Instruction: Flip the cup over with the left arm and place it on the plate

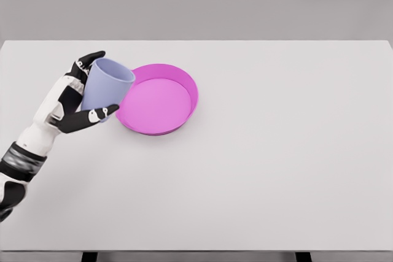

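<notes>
Cup (pixel 107 87) (pale lavender, mouth up, tilted) sits clamped in left hand (pixel 77 99), seemingly overlapping the magenta plate (pixel 184 81).

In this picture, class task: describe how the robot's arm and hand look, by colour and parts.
Only the left arm shows. It is white with a dark grey ribbed band at the wrist. The left hand has white segments, black fingers and joints, and small white marks on the thumb.
</notes>
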{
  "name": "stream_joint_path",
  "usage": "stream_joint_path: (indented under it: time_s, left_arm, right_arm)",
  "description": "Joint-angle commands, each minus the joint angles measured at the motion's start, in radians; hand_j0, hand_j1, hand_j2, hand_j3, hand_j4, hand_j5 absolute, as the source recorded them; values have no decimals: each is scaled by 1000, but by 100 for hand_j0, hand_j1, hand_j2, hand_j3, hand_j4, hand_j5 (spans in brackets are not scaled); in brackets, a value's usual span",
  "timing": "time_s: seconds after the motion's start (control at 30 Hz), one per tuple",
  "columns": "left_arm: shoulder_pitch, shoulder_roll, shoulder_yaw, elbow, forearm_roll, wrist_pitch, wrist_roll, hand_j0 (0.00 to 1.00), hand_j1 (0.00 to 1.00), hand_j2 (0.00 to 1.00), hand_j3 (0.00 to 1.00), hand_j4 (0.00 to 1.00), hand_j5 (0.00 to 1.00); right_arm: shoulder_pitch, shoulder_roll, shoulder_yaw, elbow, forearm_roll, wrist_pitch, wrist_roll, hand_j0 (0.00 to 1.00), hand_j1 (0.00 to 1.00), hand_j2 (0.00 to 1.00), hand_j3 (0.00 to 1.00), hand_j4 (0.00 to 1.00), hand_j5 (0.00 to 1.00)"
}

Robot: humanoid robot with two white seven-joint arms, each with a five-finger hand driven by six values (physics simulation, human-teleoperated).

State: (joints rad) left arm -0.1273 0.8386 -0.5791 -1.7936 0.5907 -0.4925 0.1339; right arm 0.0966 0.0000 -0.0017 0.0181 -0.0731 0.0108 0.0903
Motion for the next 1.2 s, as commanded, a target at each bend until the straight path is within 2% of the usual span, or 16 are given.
stream_joint_path:
  time_s: [0.0, 0.23, 0.47, 0.73, 1.0, 1.17]
  left_arm:
    - [-2, -12, 7, 0, -3, 0, 1, 74, 74, 74, 74, 74, 74]
    - [-20, -16, 12, 2, -34, 0, 52, 74, 74, 74, 74, 74, 74]
    - [-28, -45, 16, 10, -98, 3, 132, 75, 75, 75, 75, 75, 75]
    - [-29, -118, 13, 20, -83, 8, 136, 75, 75, 75, 75, 75, 75]
    - [-46, -216, 5, 82, -72, 9, 135, 75, 75, 75, 75, 75, 75]
    - [-57, -248, -4, 105, -61, 9, 132, 75, 75, 75, 75, 75, 75]
  right_arm:
    - [0, 0, 0, 0, 1, 0, 0, 100, 100, 100, 100, 100, 100]
    - [0, 0, 0, 0, 1, 0, 0, 100, 100, 100, 100, 100, 100]
    - [0, 0, 0, 0, 0, 0, 0, 100, 100, 100, 100, 100, 100]
    - [0, 0, 0, 0, 0, 0, 0, 100, 100, 100, 100, 100, 100]
    - [0, 0, 0, 0, 0, 0, 0, 100, 100, 100, 100, 100, 100]
    - [0, 0, 0, 0, 1, 0, 0, 100, 100, 100, 100, 100, 100]
